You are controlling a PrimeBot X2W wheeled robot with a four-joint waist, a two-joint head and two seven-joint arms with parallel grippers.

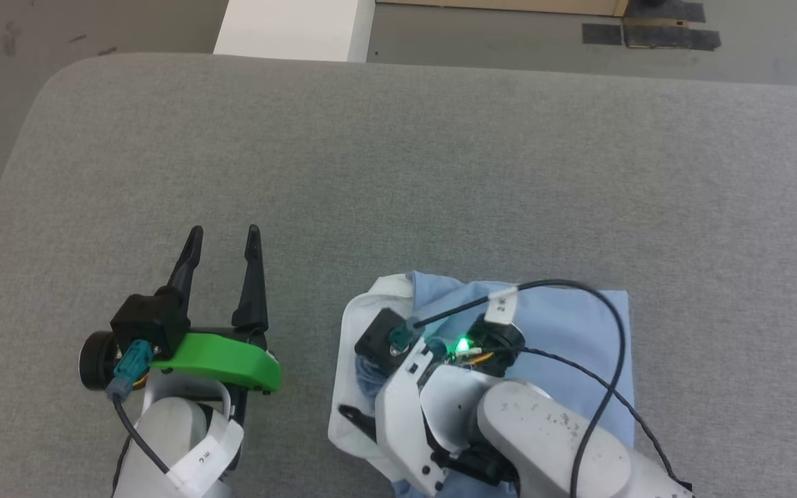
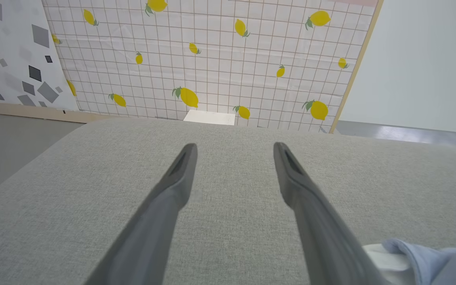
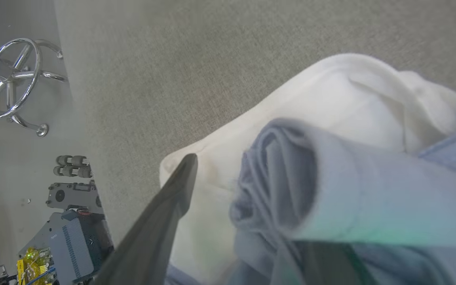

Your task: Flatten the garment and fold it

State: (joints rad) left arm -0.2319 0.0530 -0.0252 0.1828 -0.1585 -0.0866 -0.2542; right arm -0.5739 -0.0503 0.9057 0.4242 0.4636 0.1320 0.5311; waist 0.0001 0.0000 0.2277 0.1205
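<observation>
Nearest in, the light blue knit polo shirt with white collar lining point(image 1: 578, 325) sits bunched at the near edge of the grey fabric-covered pad point(image 1: 440, 173). The right gripper point(image 3: 236, 170) is dug into it, likely to pull a layer out flat. One dark finger point(image 3: 172, 198) rests on the white lining, the other is buried under a blue roll; spread apart, not clamped, by my read. Further out, the left gripper point(image 1: 224, 238) waits just beside the shirt, fingers wide and empty above bare pad.

Robotics test lab. A lemon-print backdrop panel point(image 2: 212, 59) stands behind the grey table point(image 1: 440, 173). Electronic boxes point(image 3: 69, 237) sit on the floor point(image 3: 2, 170).
</observation>
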